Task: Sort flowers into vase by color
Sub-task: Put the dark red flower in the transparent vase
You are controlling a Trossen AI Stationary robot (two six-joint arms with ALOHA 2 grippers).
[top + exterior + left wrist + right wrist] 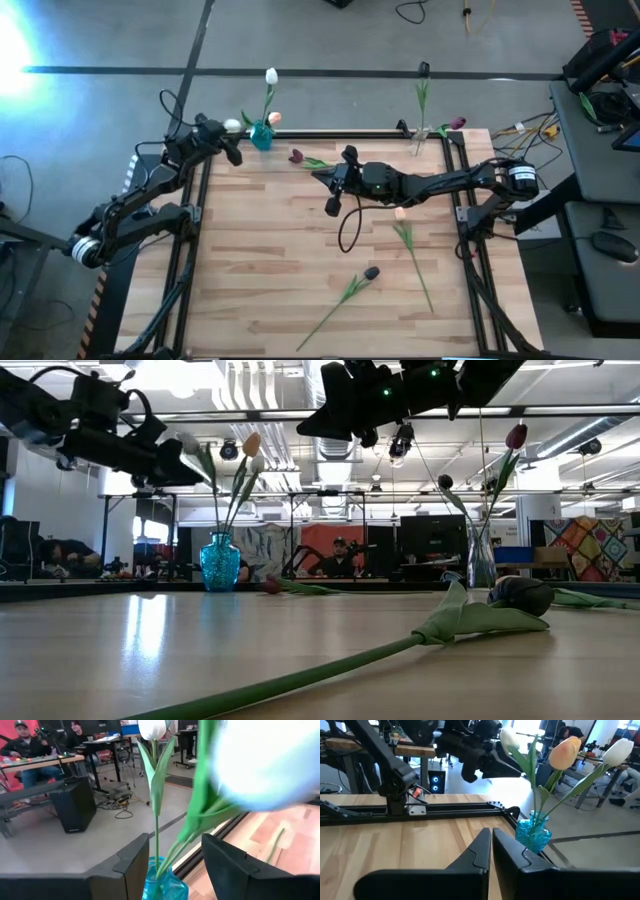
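Observation:
A blue vase (262,135) on the table's far edge holds two white tulips (618,751) and a peach one (563,752). My left gripper (172,857) hovers open just above it, fingers either side of the stems, beside a white head (232,125). My right gripper (491,837) is shut and empty, raised over the table's middle (322,176), pointing at the blue vase. A clear vase (422,135) holds a dark tulip (424,68) and a purple-pink one (457,123). A dark purple tulip (296,156), a peach tulip (400,213) and a black tulip (520,595) lie flat on the table.
A black metal frame (330,135) runs along the table's far edge and sides. A black cable (345,235) loops under the right arm. Bare wood lies on the table's left half (250,260). People sit at desks beyond the table (340,555).

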